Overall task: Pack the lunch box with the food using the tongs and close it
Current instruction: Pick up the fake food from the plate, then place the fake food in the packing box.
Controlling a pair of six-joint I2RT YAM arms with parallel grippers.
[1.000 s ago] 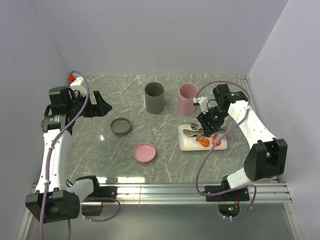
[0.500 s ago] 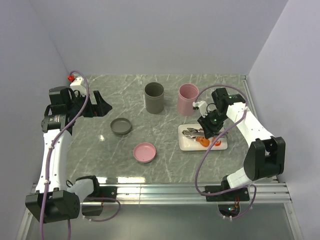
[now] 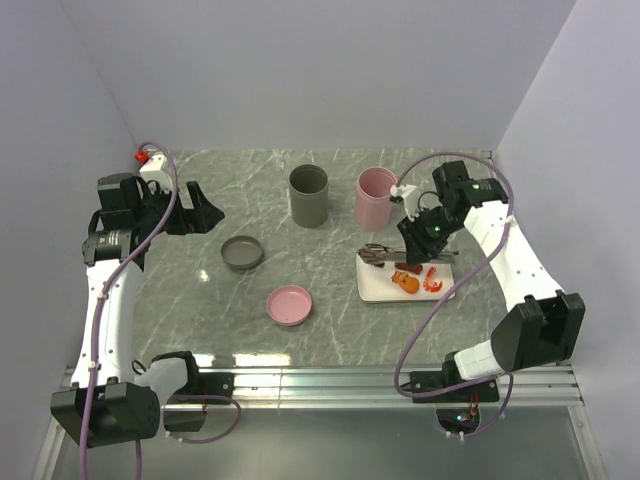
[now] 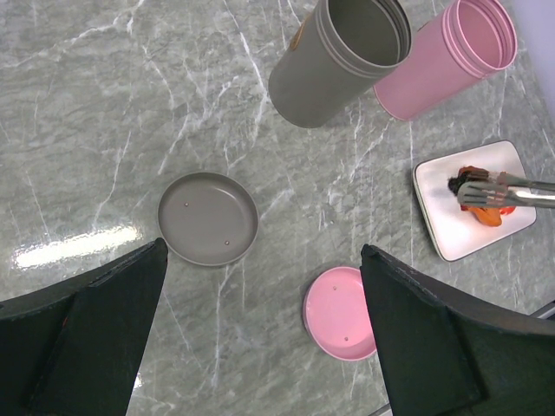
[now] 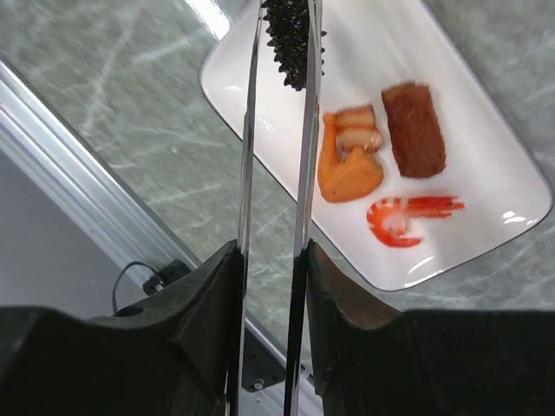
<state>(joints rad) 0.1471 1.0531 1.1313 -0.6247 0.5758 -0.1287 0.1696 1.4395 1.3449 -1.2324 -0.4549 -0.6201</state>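
**dark piece lifted from the plate**

nearest the arms, the pink lid (image 3: 289,304) lies on the table, unmoved. just beyond it the plate (image 5: 486,169) holds a shrimp (image 5: 408,215), a fried bit (image 5: 349,169) and a sausage (image 5: 414,130), close together and clear of the tongs.

over the plate's left end, the tongs (image 5: 305,130) now pinch the dark piece (image 5: 293,39) between their tips. a second ago those tips were down among the food. since then the right gripper (image 5: 270,295) has squeezed the two arms closer and drawn up and back, and the dark piece has come with it. the gripper is clamped on the tongs, one finger outside each arm. the piece looks lifted, though whether it is fully clear of the plate is hard to tell.

left of the plate, the grey lid (image 3: 242,253) has not moved. the left gripper (image 4: 264,260) hangs over the table's left side as before, jaws wide apart, holding nothing.

farthest back stand the grey tub (image 3: 308,195) and the pink tub (image 3: 376,198), upright and open, the pink one just behind the plate. their bottoms cannot be seen.

this looks like a pick that has just succeeded, so the carry to a tub should follow, probably the nearby pink one. if the squeeze eases, the thin tips could drop the piece. with three pieces on the plate and both lids off, most of the packing remains.
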